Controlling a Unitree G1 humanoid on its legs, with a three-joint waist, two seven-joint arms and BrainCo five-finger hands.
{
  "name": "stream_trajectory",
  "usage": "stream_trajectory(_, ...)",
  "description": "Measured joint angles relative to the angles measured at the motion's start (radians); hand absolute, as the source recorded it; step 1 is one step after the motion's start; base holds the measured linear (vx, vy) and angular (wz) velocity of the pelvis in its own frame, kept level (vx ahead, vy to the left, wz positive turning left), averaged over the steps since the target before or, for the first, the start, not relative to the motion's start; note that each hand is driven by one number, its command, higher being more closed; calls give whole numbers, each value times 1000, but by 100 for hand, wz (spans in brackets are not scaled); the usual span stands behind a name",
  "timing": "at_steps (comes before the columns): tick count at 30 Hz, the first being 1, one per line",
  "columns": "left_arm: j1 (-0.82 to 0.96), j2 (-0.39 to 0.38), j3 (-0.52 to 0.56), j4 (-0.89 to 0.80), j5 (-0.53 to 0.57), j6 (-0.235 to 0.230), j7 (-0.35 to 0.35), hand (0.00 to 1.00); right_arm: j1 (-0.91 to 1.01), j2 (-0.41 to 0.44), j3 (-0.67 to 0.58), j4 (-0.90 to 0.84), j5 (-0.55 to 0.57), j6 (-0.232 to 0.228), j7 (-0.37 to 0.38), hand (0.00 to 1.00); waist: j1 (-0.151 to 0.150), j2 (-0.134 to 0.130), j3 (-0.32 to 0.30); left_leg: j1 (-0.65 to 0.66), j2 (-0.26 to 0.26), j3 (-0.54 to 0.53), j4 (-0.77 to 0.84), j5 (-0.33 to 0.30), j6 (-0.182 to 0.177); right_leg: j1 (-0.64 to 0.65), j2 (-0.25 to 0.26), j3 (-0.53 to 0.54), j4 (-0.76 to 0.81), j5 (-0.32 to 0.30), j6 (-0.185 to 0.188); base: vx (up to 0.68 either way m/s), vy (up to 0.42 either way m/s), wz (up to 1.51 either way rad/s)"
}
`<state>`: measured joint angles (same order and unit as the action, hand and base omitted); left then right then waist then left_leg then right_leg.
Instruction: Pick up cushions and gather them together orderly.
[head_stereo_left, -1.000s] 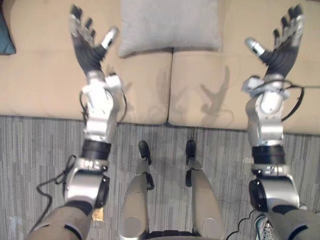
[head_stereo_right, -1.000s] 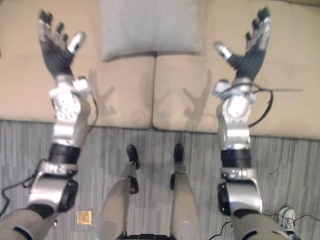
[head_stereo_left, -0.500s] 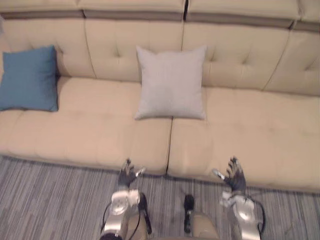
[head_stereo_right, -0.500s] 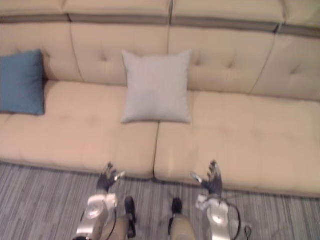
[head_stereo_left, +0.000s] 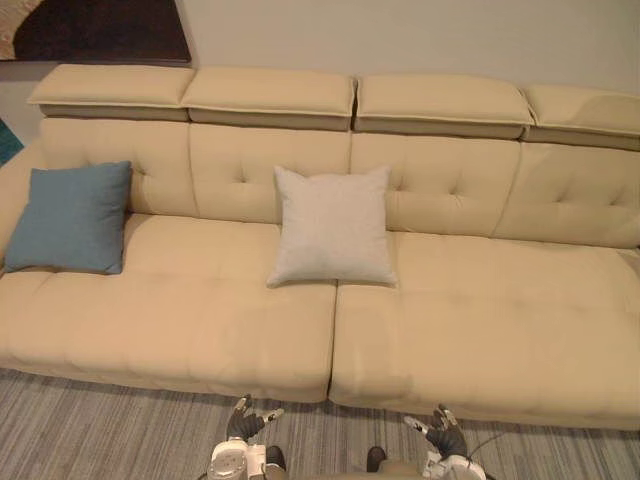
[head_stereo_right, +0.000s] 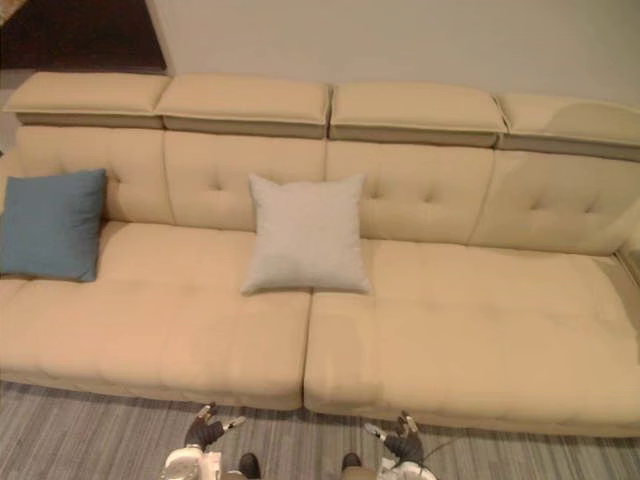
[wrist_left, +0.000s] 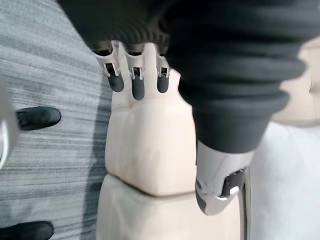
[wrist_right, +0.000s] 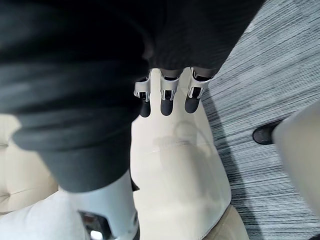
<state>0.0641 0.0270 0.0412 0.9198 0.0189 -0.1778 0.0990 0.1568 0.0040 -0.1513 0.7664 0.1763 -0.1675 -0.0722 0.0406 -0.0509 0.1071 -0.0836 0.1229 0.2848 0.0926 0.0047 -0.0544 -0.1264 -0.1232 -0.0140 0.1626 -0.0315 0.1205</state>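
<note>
Right now both cushions rest on the long beige sofa (head_stereo_left: 500, 330), well apart from each other. The grey cushion (head_stereo_left: 333, 240) leans upright against the backrest near the middle, with its lower edge across the seam between the two seat pads. The blue cushion (head_stereo_left: 70, 217) leans against the backrest at the sofa's left end. The left hand (head_stereo_left: 243, 425) and the right hand (head_stereo_left: 447, 437) hang low just in front of the sofa's front edge, above the striped grey carpet (head_stereo_left: 100, 440). Each is open, with straight fingers and the thumb out to the side, and holds nothing. In the left wrist view the fingers (wrist_left: 136, 87) reach out over the sofa's beige padding, touching nothing.
</note>
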Motion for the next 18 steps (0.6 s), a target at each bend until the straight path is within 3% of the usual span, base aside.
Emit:
stream_trajectory(2, 0, -16, 9, -6, -1, 4, 2, 0, -22, 6, 4, -2, 3, 1, -5, 0, 9, 16, 10, -34, 27, -17, 28, -7, 4, -67, -1, -12, 309, -118, -23, -86, -7, 15)
stream_trajectory(3, -3, -11, 9, -7, -3, 8, 3, 0, -9, 11, 7, 4, 11, 1, -5, 0, 6, -1, 0, -40, 22, -43, 45, -5, 4, -60, -19, -12, 483, -174, 19, -63, -76, 58)
stream_trajectory(4, 8, 0, 10, -21, -4, 11, 4, 0, -3, 21, 7, 21, 22, 2, -5, 0, 10, -28, -17, -59, 12, -60, 65, 6, -6, -30, -43, -4, 567, -191, 35, -49, -162, 57)
stream_trajectory(5, 16, 12, 13, -36, -4, 11, 6, 0, -3, 28, 7, 40, 22, 2, -5, 0, 18, -57, -33, -85, 1, -65, 100, 13, -15, -19, -52, 13, 561, -216, 68, -92, -176, 39)
stream_trajectory(6, 8, 7, 18, -44, -5, 17, 6, 0, -22, 29, 6, 44, 22, 2, -5, 0, 26, -56, -39, -125, 7, -71, 129, 15, -13, -43, -28, 4, 549, -217, 71, -165, -120, 25)
stream_trajectory(8, 22, -38, 12, -51, -8, 15, 6, 0, -33, -5, -2, 46, 22, 1, -11, 0, 41, -9, -53, -154, 22, -78, 102, 43, -23, 4, 8, 36, 483, -276, 78, -188, -67, 17)
stream_trajectory(9, 14, -39, 9, -70, -13, 15, 8, 0, -50, -2, 1, 45, 22, 1, -12, 0, 49, -30, -36, -177, 2, -73, 117, 61, -13, 9, -5, 56, 465, -334, 24, -192, -150, 5)
stream_trajectory(10, 2, -41, 9, -70, -20, 17, 12, 0, -58, -3, 2, 47, 23, 2, -13, 0, 52, -32, -31, -201, 7, -73, 130, 68, -18, 6, 1, 50, 430, -363, -1, -270, -219, -6)
stream_trajectory(12, -14, -47, -5, -63, -30, 17, 18, 0, -101, -10, 7, 46, 32, -2, -22, 0, 67, 9, -9, -244, 43, -87, 135, 102, -38, 30, 41, 19, 326, -389, -54, -279, -170, -5)
stream_trajectory(13, -18, -50, -18, -49, -39, 17, 19, 0, -113, -18, 5, 47, 40, -4, -29, 0, 55, 57, 19, -243, 74, -119, 115, 136, -43, 44, 79, -18, 311, -363, -81, -346, -143, 32)
stream_trajectory(14, -16, -53, -30, -45, -42, 17, 22, 0, -111, -20, 6, 61, 42, -2, -35, 0, 48, 75, 23, -231, 89, -134, 75, 157, -42, 38, 97, -37, 316, -355, -91, -358, -133, 42)
stream_trajectory(15, -16, -54, -30, -44, -42, 17, 24, 0, -106, -20, 6, 75, 42, -2, -39, 0, 47, 79, 23, -219, 98, -127, 46, 148, -48, 40, 105, -48, 314, -348, -102, -341, -95, 45)
stream_trajectory(16, -15, -54, -27, -45, -42, 17, 25, 0, -90, -12, 4, 81, 42, 5, -46, 0, 44, 65, 26, -215, 102, -112, 24, 99, -68, 43, 92, -75, 288, -326, -123, -289, -50, 36)
stream_trajectory(18, -19, -51, -26, -47, -41, 16, 25, 0, -82, -17, -4, 82, 42, 8, -53, 0, 39, 55, 32, -224, 91, -102, 146, 92, -60, 38, 66, -81, 257, -290, -133, -255, -18, 20)
